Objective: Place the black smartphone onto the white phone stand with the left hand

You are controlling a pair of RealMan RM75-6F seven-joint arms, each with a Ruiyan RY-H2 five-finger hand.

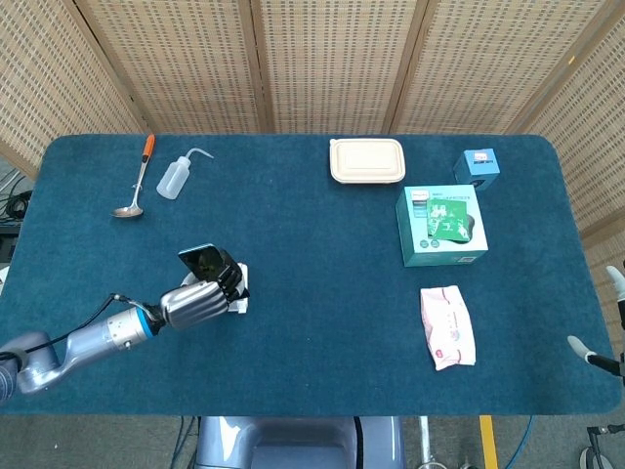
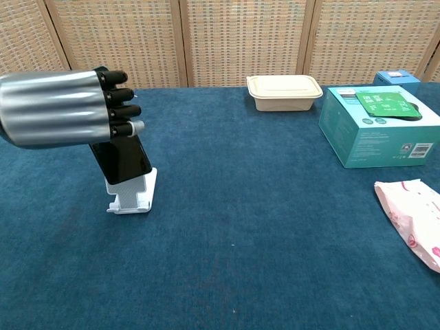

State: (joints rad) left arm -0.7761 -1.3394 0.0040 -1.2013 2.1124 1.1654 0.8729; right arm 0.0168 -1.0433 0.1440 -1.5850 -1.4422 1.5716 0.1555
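Note:
My left hand (image 1: 198, 301) (image 2: 65, 108) grips the black smartphone (image 1: 205, 262) (image 2: 124, 159), holding it upright and slightly tilted against the white phone stand (image 1: 240, 293) (image 2: 134, 194). The phone's lower end meets the stand's backrest, and most of the stand is hidden behind hand and phone in the head view. Whether the phone's bottom edge sits in the stand's lip cannot be told. My right hand (image 1: 601, 347) shows only as a few pale fingers at the head view's right edge, beyond the table, holding nothing.
A spoon (image 1: 137, 181) and squeeze bottle (image 1: 176, 177) lie at the far left. A beige lunch box (image 1: 367, 160) (image 2: 284, 91), small blue box (image 1: 477, 167), teal carton (image 1: 442, 227) (image 2: 381, 125) and pink packet (image 1: 447, 326) (image 2: 413, 216) occupy the right half of the blue table (image 1: 322, 322).

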